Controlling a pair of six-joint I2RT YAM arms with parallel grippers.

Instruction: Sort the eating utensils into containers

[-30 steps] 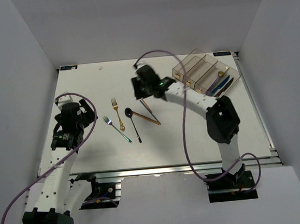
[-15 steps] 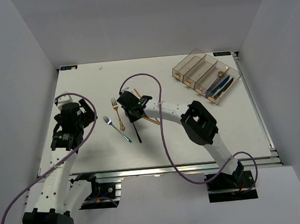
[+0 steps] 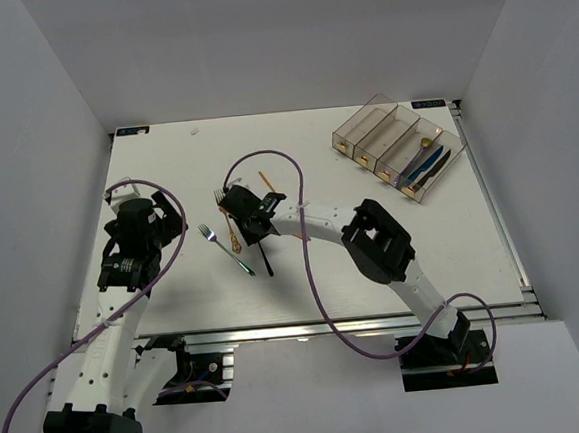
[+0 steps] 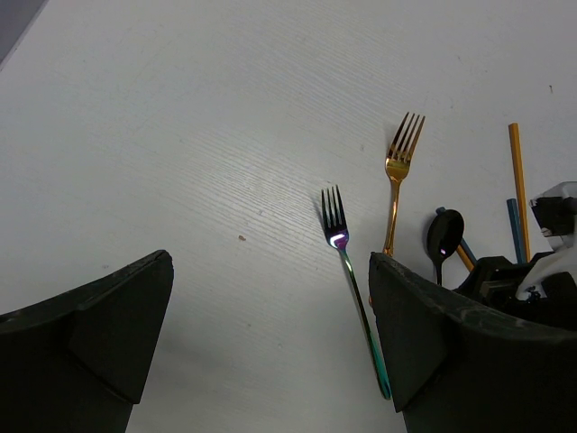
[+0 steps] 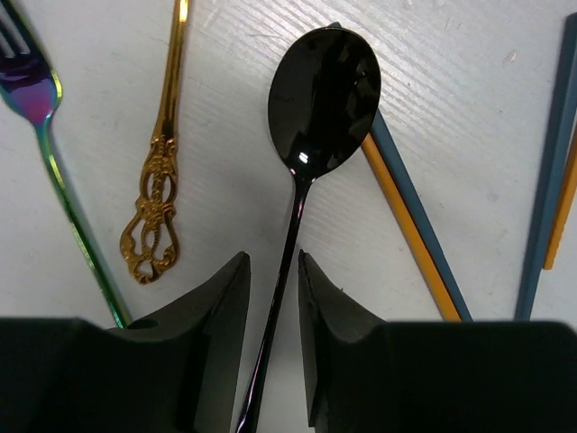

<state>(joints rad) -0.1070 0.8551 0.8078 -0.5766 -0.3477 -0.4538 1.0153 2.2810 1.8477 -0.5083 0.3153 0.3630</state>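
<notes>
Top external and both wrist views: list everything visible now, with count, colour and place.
Table: one, white, under everything.
Bins: four joined, clear smoky, far right corner of the table.
Binned utensils: count unclear, blue, dark and gold, in the right-end bins.
Gold fork: one, gold, mid-table, left of the spoon.
Silver-teal fork: one, iridescent, left of the gold fork.
Black spoon: one, black, bowl lying over a chopstick pair.
Chopsticks: four show, two gold, two dark blue, right of the spoon.
Left gripper: one, black, open, over the table's left side.
Right gripper: one, black, fingers open either side of the spoon's handle.
</notes>
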